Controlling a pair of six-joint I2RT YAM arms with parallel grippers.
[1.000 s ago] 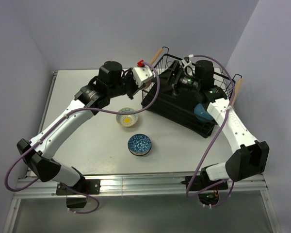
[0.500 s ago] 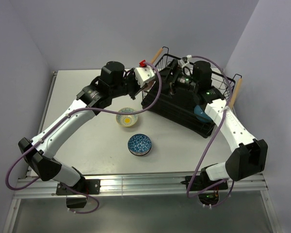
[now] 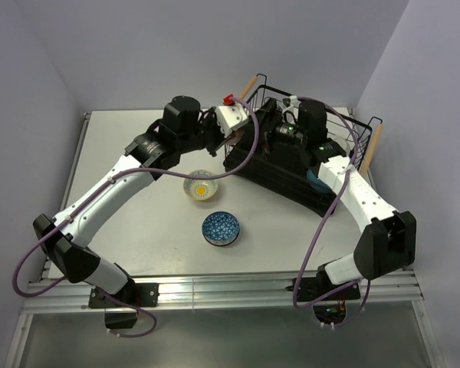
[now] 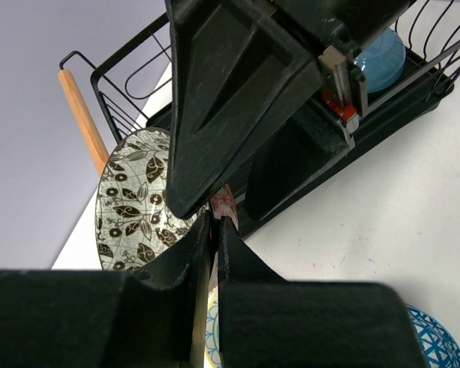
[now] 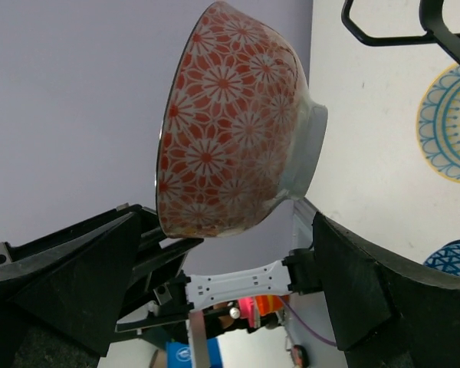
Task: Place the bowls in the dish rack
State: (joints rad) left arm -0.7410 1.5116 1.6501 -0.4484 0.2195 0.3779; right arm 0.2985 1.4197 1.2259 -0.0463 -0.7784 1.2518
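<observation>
Left tool (image 4: pixel 213 222) pinches the rim of your red-flowered ceramic bowl (image 5: pixel 230 123), airborne near the bench's far edge. Right tool (image 5: pixel 224 222) gapes open around it, black wire dish rack (image 3: pixel 287 182) just right. Rigid, slick, chippable: take the opposite rim.

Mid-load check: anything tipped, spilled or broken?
Nothing spilled or broken. Only the red floral bowl looks odd: the left gripper pinches its rim, holding it on edge at the dish rack's side, with the open right gripper facing it.
</observation>
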